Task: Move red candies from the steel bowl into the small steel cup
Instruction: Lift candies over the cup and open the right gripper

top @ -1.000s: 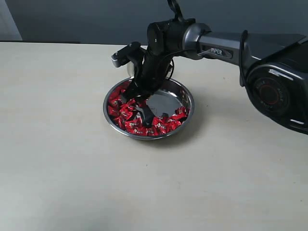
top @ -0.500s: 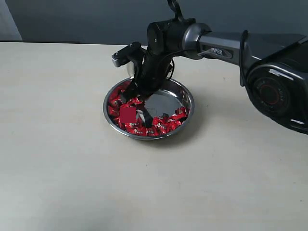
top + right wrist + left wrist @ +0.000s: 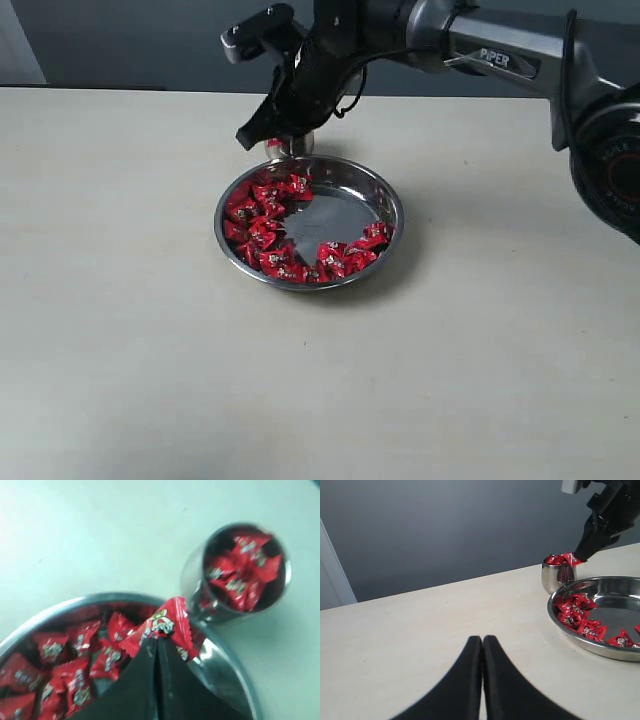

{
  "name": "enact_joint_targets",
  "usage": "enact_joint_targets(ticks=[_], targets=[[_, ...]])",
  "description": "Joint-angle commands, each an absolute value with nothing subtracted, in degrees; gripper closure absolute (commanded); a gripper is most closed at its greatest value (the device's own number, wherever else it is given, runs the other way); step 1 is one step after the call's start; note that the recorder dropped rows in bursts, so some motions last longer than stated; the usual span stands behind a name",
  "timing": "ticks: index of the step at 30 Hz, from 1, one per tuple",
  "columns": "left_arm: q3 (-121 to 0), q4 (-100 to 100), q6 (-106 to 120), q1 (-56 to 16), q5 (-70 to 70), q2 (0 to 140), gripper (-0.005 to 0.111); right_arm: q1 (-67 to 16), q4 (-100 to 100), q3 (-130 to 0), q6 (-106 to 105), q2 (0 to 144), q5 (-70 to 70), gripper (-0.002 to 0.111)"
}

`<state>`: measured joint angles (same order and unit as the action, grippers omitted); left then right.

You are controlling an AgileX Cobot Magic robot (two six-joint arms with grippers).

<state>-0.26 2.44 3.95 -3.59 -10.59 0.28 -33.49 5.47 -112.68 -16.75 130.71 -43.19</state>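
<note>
The steel bowl sits mid-table with red candies heaped along its left and front sides. Just behind it stands the small steel cup, holding several red candies. My right gripper hangs above the bowl's far rim, beside the cup, shut on one red candy pinched at its fingertips. The cup and the held candy also show in the left wrist view. My left gripper is shut and empty, well above bare table left of the bowl.
The right arm reaches in from the upper right, over the table's back edge. A grey wall runs behind the table. Pale tabletop surrounds the bowl.
My right gripper, which was down among the candies in the bowl, has lifted out with one candy and moved back and up toward the cup.
</note>
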Motion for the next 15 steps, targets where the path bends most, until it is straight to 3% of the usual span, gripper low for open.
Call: enact_joint_targets(ticks=[1, 15], targets=[[0.0, 2.4, 3.8, -3.6, -10.4, 0.0, 0.105, -33.1, -2.3, -112.8, -12.0, 130.2, -35.9, 0.109], [0.0, 2.4, 3.8, -3.6, -10.4, 0.0, 0.105, -31.4, -9.2, -112.8, -10.1, 131.4, -35.9, 0.109]])
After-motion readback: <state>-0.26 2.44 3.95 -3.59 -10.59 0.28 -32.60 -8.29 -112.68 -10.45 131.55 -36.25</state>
